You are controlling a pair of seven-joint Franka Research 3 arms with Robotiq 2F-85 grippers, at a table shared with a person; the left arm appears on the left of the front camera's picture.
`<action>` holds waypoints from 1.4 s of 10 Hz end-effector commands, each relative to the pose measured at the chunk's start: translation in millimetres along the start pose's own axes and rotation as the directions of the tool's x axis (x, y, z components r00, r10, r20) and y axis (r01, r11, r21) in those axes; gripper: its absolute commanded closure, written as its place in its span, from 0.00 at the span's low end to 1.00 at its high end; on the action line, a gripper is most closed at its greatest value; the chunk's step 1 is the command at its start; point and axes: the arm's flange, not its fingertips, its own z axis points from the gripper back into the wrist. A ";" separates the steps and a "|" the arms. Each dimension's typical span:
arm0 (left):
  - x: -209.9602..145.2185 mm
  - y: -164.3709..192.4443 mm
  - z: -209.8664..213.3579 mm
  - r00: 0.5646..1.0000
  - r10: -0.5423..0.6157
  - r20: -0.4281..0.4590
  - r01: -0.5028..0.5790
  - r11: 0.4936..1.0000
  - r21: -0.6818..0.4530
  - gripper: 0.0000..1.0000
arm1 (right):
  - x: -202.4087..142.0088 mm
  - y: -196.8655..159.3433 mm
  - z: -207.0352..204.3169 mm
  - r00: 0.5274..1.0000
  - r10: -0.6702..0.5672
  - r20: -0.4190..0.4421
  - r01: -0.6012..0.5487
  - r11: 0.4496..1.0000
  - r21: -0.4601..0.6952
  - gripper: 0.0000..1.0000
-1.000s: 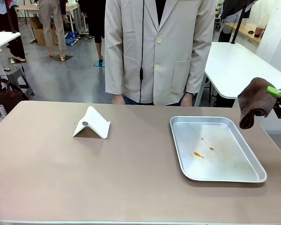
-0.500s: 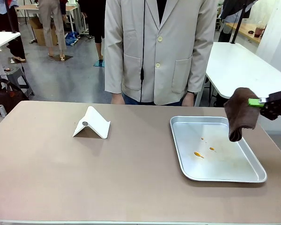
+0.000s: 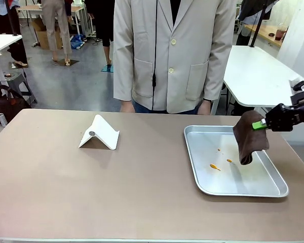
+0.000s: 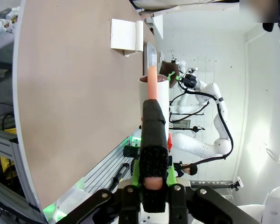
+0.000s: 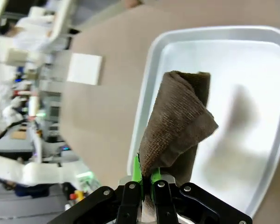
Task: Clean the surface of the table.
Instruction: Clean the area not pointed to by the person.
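One tray (image 3: 248, 177), white stand (image 3: 99, 134) on table (image 3: 116, 192); right tool (image 3: 259, 124) clamps cloth (image 3: 248, 139); left tool (image 4: 154, 109) closed.

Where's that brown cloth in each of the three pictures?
Front view: the brown cloth hangs at the right, over the silver tray.
Left wrist view: the cloth, small and far off, just above centre.
Right wrist view: the cloth, mid-picture, pinched in the right gripper.
Shared landmark: the white folded stand.

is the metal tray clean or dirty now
Dirty: orange spots lie on the floor of the tray; the brown cloth hangs over it from the right tool.
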 end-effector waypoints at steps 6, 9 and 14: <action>-2.5 -5.2 -1.6 1.000 0.009 0.001 -0.009 1.000 0.001 0.91 | 26.5 -6.1 -21.7 0.992 -0.042 -0.115 -0.017 0.883 -0.470 1.00; -2.5 -5.2 -1.6 1.000 0.009 0.001 -0.009 1.000 0.001 0.91 | 37.7 -24.1 -60.2 0.988 -0.048 -0.147 -0.012 0.925 -0.380 1.00; -2.5 -5.2 -1.6 1.000 0.009 0.001 -0.009 1.000 0.001 0.91 | 44.6 -47.1 -106.9 0.980 -0.079 -0.183 0.007 0.930 -0.366 1.00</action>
